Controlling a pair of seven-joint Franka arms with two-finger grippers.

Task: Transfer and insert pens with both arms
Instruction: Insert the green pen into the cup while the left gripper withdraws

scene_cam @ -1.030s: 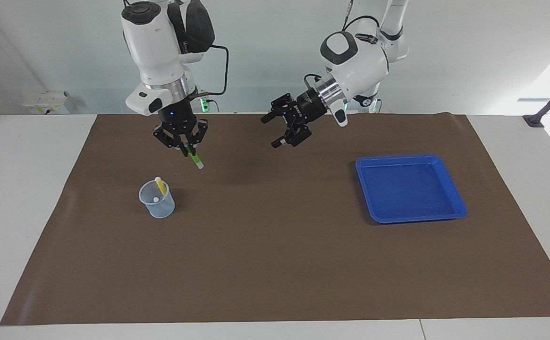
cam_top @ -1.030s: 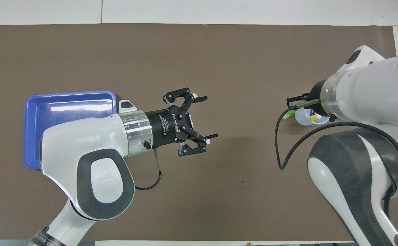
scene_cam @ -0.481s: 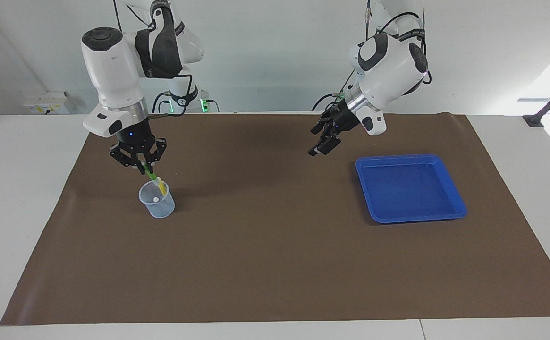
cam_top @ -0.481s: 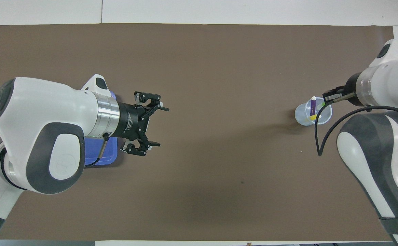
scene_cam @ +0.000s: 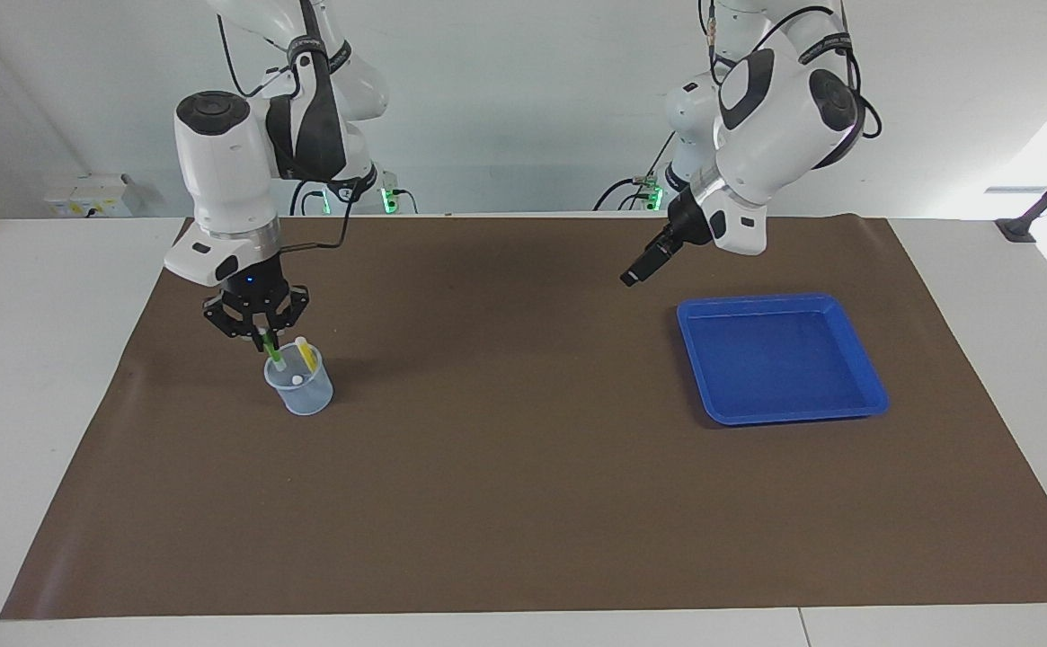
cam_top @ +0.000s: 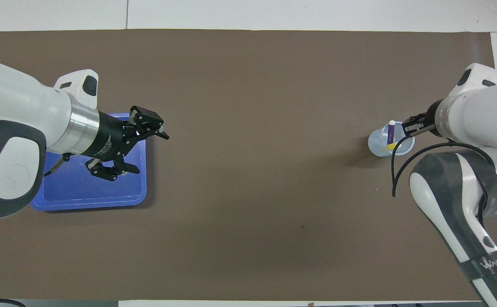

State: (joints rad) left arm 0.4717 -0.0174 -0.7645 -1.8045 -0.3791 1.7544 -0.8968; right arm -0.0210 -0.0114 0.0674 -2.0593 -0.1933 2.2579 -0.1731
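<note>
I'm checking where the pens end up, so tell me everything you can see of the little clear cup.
The cup is a small, translucent, bluish plastic beaker, wider at its open rim than at its base. It stands upright on the brown mat toward the right arm's end of the table. A yellow pen and a purple pen lean inside it. The right gripper, shut on the green pen, hangs just over the rim, the pen's lower end dipping into the cup.

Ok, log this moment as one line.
right claw: shut on green pen, over cup | left claw: open, over blue tray | yellow pen: in cup
</note>
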